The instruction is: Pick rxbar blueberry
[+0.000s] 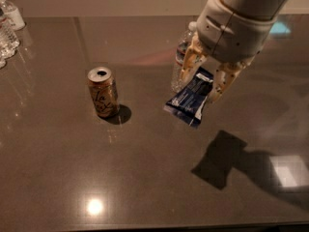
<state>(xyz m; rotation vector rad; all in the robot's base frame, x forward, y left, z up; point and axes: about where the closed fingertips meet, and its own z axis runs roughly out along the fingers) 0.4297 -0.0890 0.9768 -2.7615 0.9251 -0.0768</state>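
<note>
The rxbar blueberry (190, 98) is a flat dark blue foil wrapper with white text. It hangs tilted in the air, well above the table, its shadow lying on the tabletop below and to the right. My gripper (204, 77) is shut on the bar's upper end, with one tan finger (188, 64) on the left and one on the right. The white arm reaches in from the top right.
A gold soda can (102, 92) stands left of centre on the dark table (72, 168). A clear water bottle (180, 66) stands just behind my gripper, partly hidden. More bottles (7, 25) stand at the far left edge.
</note>
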